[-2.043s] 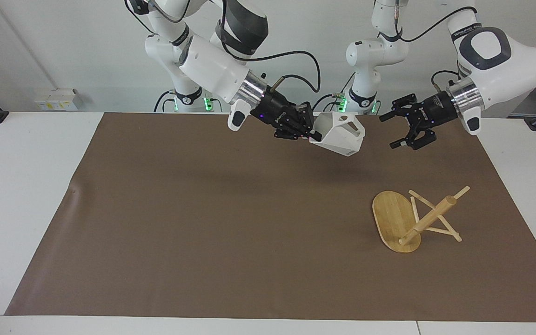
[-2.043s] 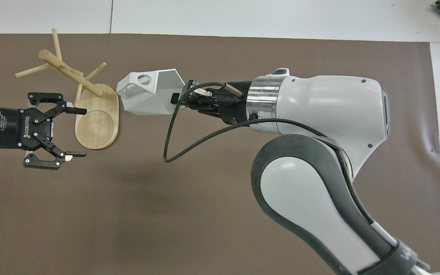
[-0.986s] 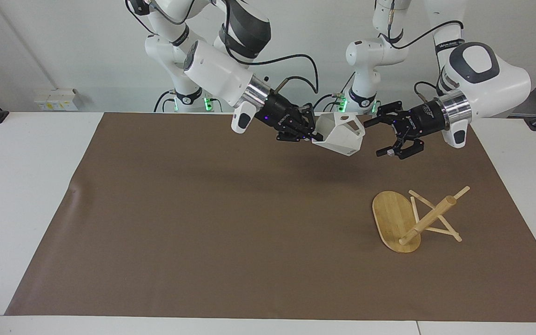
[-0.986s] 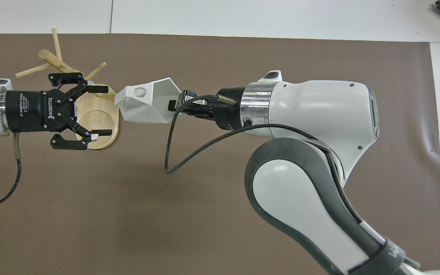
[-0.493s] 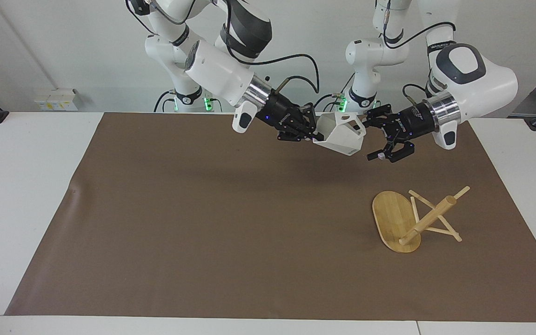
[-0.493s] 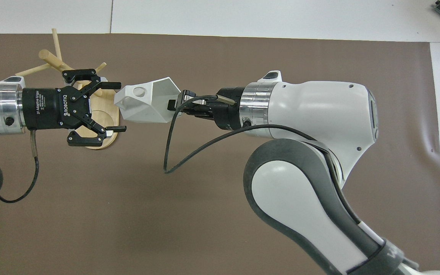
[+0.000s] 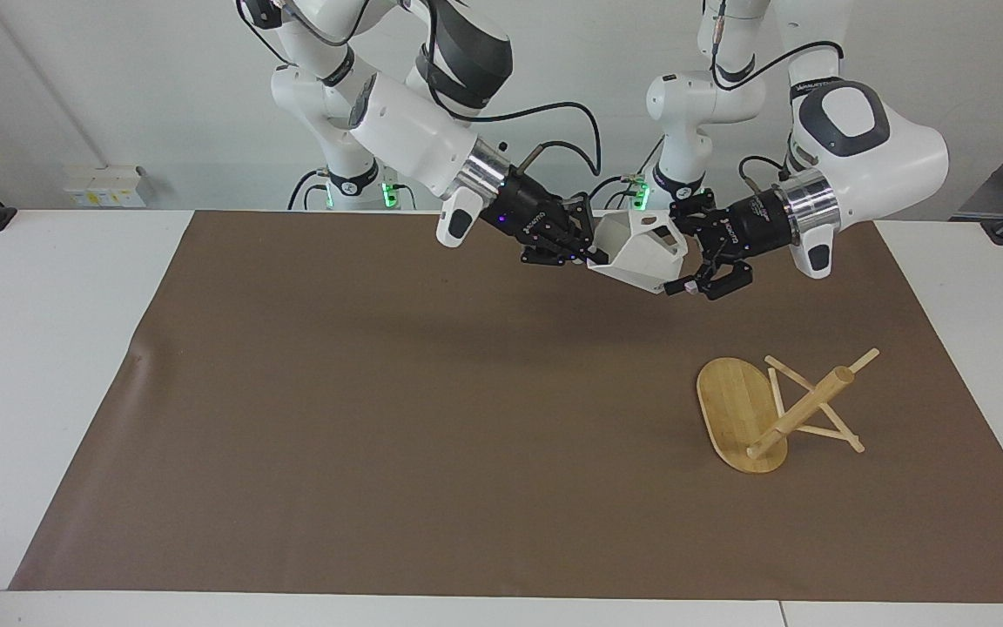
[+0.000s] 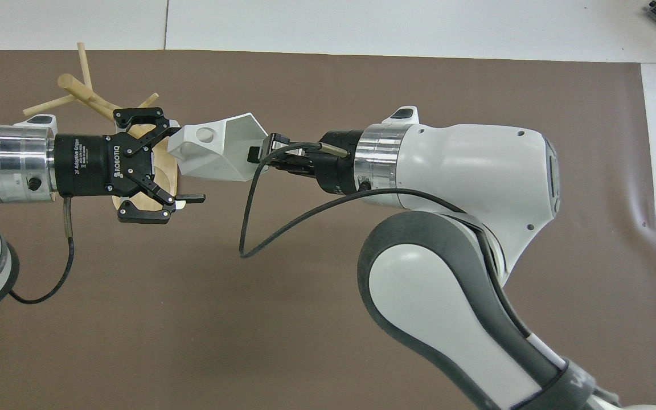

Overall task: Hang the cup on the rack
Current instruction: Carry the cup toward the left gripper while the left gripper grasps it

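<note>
Right end effector [image 7: 590,253] clamped on the cup [image 7: 641,250] rim, holding it tilted in the air, upper centre of the facing frame. Left end effector [image 7: 685,252] spread wide, fingers straddling the cup's handle end (contact unclear), one fingertip above, one below it. Cup handle hole [image 8: 206,135] faces up in the overhead frame. Rack [image 7: 780,409] stands on the brown mat [image 7: 380,418], lower right of the facing frame, post leaning, pegs bare. Mat covers the white counter [image 7: 49,348].

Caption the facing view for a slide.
Right claw holds the white faceted cup aloft as the open left claw brackets it; bamboo rack stands on the mat.
</note>
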